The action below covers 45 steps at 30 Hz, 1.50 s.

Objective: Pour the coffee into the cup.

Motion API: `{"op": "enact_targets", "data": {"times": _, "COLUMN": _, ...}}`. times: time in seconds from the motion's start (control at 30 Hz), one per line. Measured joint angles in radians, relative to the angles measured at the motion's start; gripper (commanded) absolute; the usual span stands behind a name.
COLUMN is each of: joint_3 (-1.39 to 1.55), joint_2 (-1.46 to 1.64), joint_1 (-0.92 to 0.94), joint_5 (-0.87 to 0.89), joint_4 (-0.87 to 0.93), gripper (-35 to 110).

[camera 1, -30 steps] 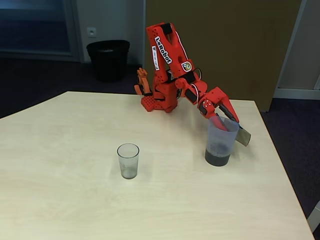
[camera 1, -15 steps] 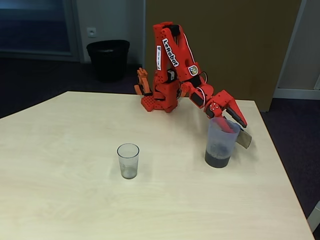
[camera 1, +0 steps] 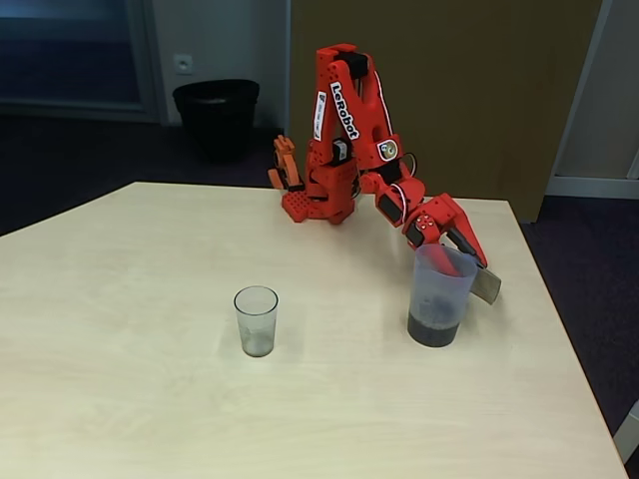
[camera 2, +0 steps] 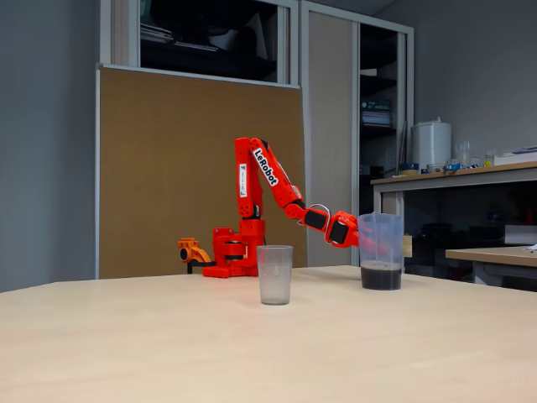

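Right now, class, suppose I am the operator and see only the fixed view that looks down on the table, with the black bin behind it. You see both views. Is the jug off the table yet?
Observer: Seen low from the side in a fixed view, the jug shows no gap under its base. It seems to stand on the table, upright.
Operator: How much coffee is in it?
Observer: The coffee is a low dark band at the bottom, far below the rim.
Operator: Is anything in the cup?
Observer: From the side the cup looks empty, with no dark liquid in it.
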Motion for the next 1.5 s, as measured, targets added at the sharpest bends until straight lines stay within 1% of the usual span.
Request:
{"op": "enact_targets", "data": {"times": 0.27, "joint_3": -0.008, "joint_2": 0.000, "joint_1": 0.026, "joint_5": -0.061, "joint_4": -0.018, "gripper": 15}}
{"op": "enact_targets", "data": {"times": 0.53, "joint_3": -0.008, "joint_2": 0.000, "joint_1": 0.035, "joint_5": -0.078, "joint_4": -0.018, "gripper": 14}}
{"op": "enact_targets", "data": {"times": 1.0, "joint_3": -0.054, "joint_2": -0.015, "joint_1": 0.107, "joint_5": -0.132, "joint_4": -0.064, "gripper": 6}}
{"op": "enact_targets", "data": {"times": 1.5, "joint_3": -0.048, "joint_2": -0.040, "joint_1": 0.109, "joint_5": -0.117, "joint_4": -0.097, "gripper": 9}}
